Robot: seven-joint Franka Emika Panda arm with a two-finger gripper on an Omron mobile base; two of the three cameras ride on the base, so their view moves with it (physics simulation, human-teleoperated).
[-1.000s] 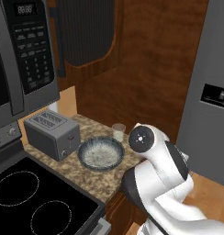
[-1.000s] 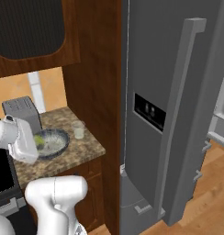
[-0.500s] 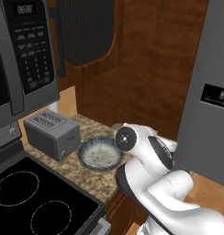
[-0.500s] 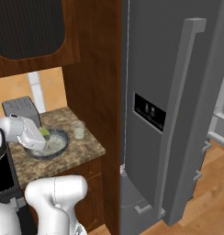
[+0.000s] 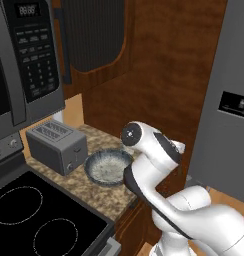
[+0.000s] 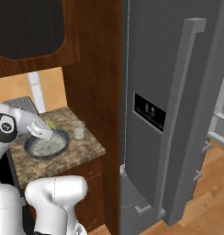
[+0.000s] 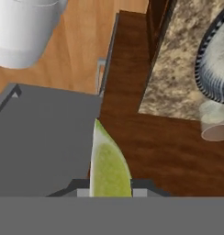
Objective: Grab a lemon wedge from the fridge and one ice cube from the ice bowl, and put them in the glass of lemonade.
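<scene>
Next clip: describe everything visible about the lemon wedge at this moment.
The small yellow-green lemon wedge is a smooth, glossy slice tapering to a sharp tip, with a paler band along one edge. In the hand view it stands between the tips of the shut end effector, pointing away from the hand. In the right base view it shows as a small lime-coloured speck at the end of the arm, above the far rim of the dark grey speckled bowl, beside the clear tumbler.

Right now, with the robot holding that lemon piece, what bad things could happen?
The glass of lemonade is small and narrow, so the lemon wedge might miss it and land on the counter. The ice bowl sits right beside the glass, so the wedge could drop there instead. The gripper could also bump the glass over.
</scene>
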